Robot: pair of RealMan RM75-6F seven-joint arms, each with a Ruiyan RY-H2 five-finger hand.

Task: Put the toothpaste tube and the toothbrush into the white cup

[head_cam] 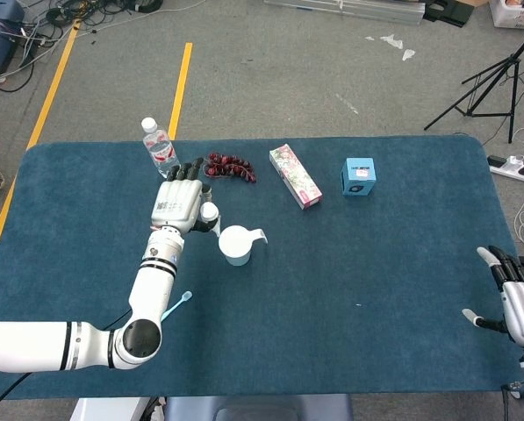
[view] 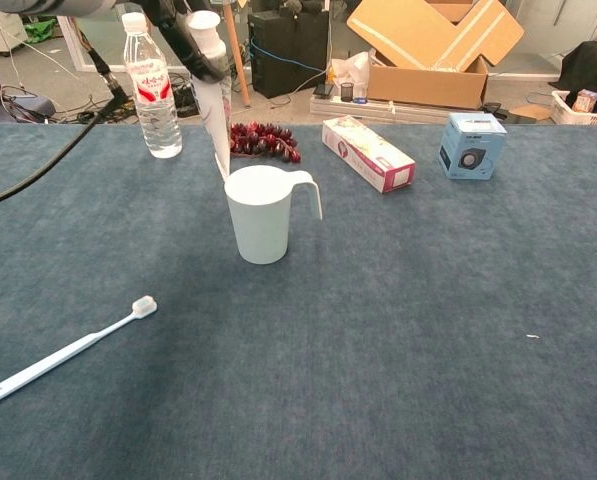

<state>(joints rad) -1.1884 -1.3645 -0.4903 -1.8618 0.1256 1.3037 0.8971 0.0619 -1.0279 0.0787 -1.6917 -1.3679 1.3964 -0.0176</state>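
My left hand holds the white toothpaste tube upright, cap up, just left of the white cup. In the chest view the tube's flat lower end hangs at the cup's left rim. The light blue toothbrush lies flat on the cloth near the front left; in the head view only the toothbrush's head end shows past my left forearm. My right hand rests open at the table's right edge, holding nothing.
Along the back of the blue table stand a water bottle, a bunch of dark grapes, a long pink box and a small blue box.
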